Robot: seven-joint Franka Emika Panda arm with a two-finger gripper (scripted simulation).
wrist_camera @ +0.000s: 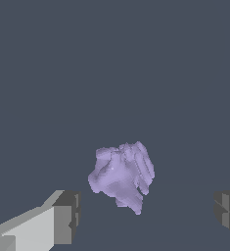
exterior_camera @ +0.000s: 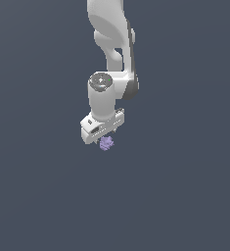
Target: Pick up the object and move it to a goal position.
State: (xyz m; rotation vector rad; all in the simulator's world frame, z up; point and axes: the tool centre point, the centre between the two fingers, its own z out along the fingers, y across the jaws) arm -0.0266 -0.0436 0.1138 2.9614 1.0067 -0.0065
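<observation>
The object (exterior_camera: pixel 106 143) is a small pale purple lumpy blob lying on the flat dark grey surface, right under the white gripper (exterior_camera: pixel 104 136) in the exterior view. In the wrist view the object (wrist_camera: pixel 122 177) sits between the two grey fingertips (wrist_camera: pixel 67 218), with a narrow gap on the left and a wide gap on the right. Nothing touches it. The gripper (wrist_camera: pixel 148 215) is open, its fingers pointing down at the surface around the blob.
The white arm (exterior_camera: pixel 111 44) comes down from the top of the exterior view. Apart from that, only the plain dark grey surface (exterior_camera: pixel 38 196) shows.
</observation>
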